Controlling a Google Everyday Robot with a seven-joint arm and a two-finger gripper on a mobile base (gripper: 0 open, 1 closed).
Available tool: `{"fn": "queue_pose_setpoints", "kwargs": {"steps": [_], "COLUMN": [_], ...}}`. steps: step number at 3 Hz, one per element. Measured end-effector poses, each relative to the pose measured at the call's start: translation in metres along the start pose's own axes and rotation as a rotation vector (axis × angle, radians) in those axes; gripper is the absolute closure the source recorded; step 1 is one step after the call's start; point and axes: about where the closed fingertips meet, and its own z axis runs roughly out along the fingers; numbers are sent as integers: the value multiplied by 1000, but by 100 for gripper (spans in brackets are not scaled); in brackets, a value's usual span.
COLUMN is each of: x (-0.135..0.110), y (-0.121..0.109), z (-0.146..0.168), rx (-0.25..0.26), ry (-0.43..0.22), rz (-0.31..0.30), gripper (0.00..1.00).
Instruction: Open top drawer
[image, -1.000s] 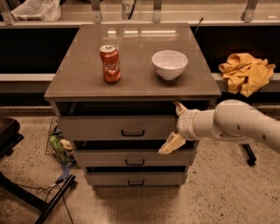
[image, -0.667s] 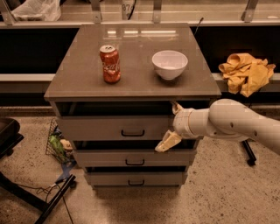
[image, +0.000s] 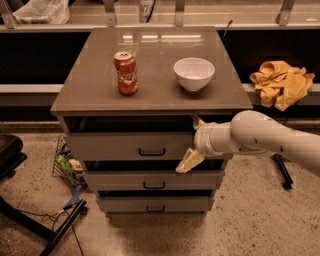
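Note:
The top drawer (image: 120, 146) is the uppermost of three grey-beige fronts under the brown cabinet top (image: 150, 92), with a small black bar handle (image: 152, 152) at its centre. It stands a little out, with a dark gap above its front. My gripper (image: 191, 141) comes in from the right on a white arm (image: 270, 137) and sits at the right part of the drawer front, right of the handle. It is open: one cream finger (image: 197, 121) is at the front's top edge, the other (image: 187, 162) at its bottom edge.
A red soda can (image: 126, 73) and a white bowl (image: 194, 73) stand on the cabinet top. The two lower drawers (image: 150, 181) stick out a little. A yellow cloth (image: 281, 83) lies on the right ledge. Clutter (image: 67, 167) and a black chair base (image: 30, 220) are on the floor at the left.
My gripper and arm have moved left along the top drawer's front, closer to the handle. The can, the bowl and the drawers have not visibly moved.

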Motion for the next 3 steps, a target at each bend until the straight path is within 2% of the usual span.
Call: {"fn": "queue_pose_setpoints", "kwargs": {"steps": [1, 2, 3], "x": [13, 15, 14], "y": [-3, -4, -3], "z": [17, 21, 22], "rx": [-39, -44, -46], "ry": [81, 94, 93], "rz": [-58, -74, -75], "gripper": [0, 0, 16]}}
